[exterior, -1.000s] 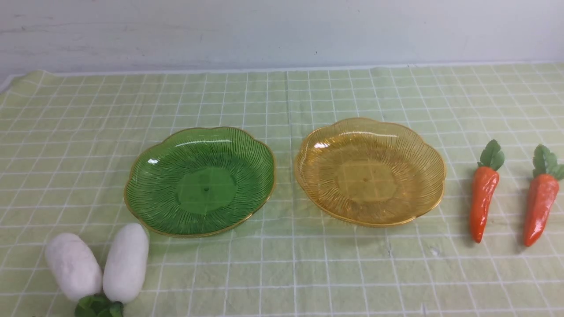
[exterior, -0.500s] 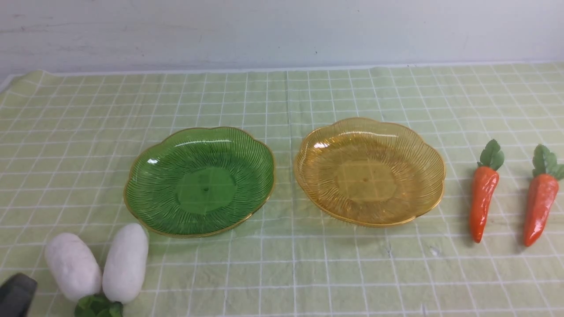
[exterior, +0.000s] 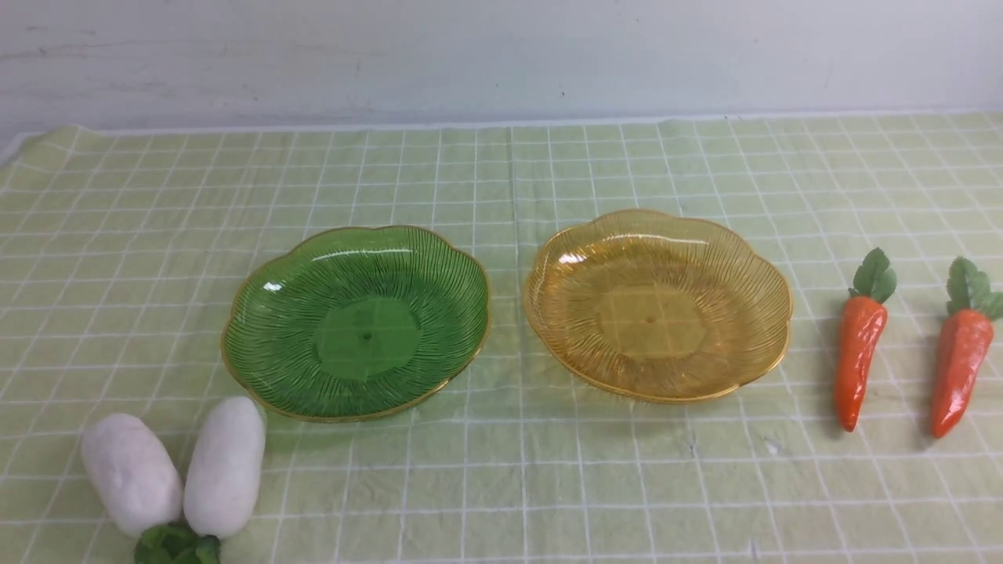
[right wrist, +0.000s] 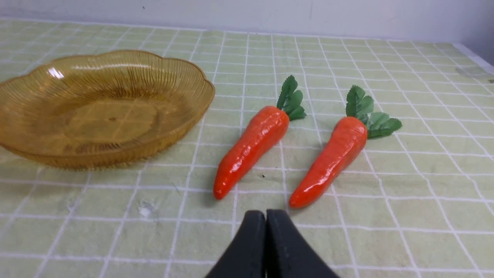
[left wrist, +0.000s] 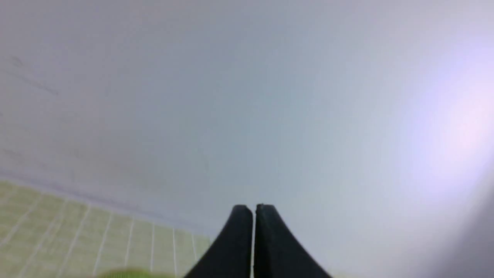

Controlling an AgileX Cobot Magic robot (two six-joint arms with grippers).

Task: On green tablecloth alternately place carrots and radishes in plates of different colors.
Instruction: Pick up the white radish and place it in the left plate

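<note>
Front view: radishes point(exterior: 225, 466) near green plate point(exterior: 262, 333), carrots point(exterior: 858, 352) near amber plate point(exterior: 560, 313).

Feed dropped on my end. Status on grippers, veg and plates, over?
Left gripper shut, empty. Right gripper shut, empty, near carrots. Radishes on cloth; both plates bare. Nothing blocking.

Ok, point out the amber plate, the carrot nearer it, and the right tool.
amber plate point(exterior: 657, 321), front view, flat centre.
nearer carrot point(exterior: 858, 360), front view, orange body.
right tool point(right wrist: 266, 216), right wrist view, between fingertips.
</note>
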